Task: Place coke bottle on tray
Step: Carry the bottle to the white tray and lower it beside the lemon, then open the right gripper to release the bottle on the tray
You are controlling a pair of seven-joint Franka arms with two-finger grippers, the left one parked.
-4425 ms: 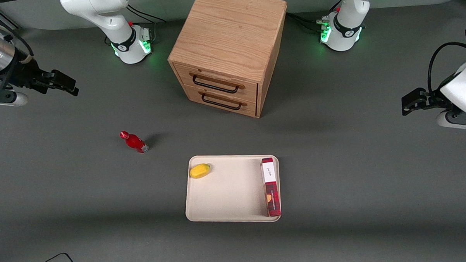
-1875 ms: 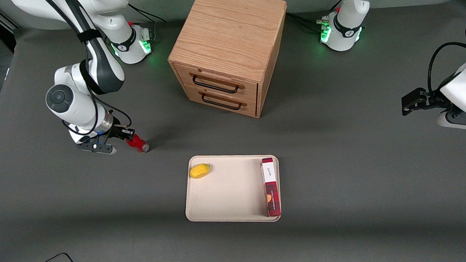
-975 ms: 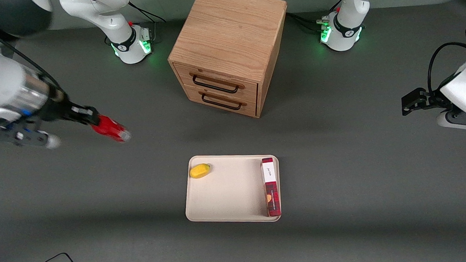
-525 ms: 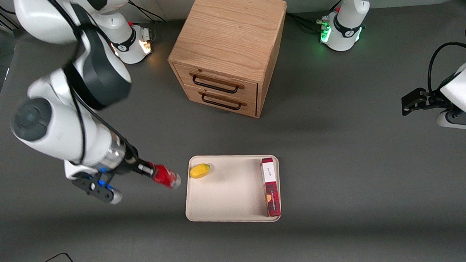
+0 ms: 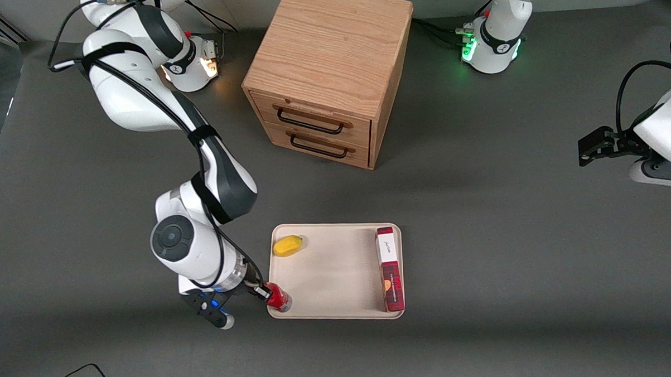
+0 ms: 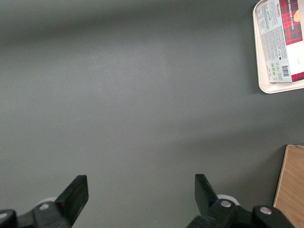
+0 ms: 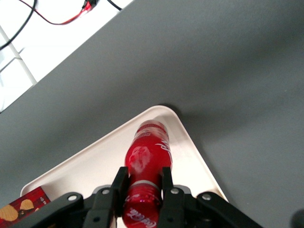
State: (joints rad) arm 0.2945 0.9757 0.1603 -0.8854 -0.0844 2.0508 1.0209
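The gripper (image 5: 265, 294) is held low at the tray's (image 5: 334, 314) corner nearest the front camera, toward the working arm's end, and its two fingers (image 7: 118, 183) are clamped on the neck end of the coke bottle (image 5: 278, 300). The bottle is carried over that corner, base pointing at the tray floor; whether it touches the tray cannot be told. The right arm is bent sharply, its wrist turned down beside the tray and its upper links stretched from the base near the wooden cabinet (image 5: 331, 71). On the tray, a yellow fruit (image 5: 288, 246) lies at the corner nearer the cabinet, and a red plaid box (image 5: 389, 268) is set along the edge toward the parked arm.
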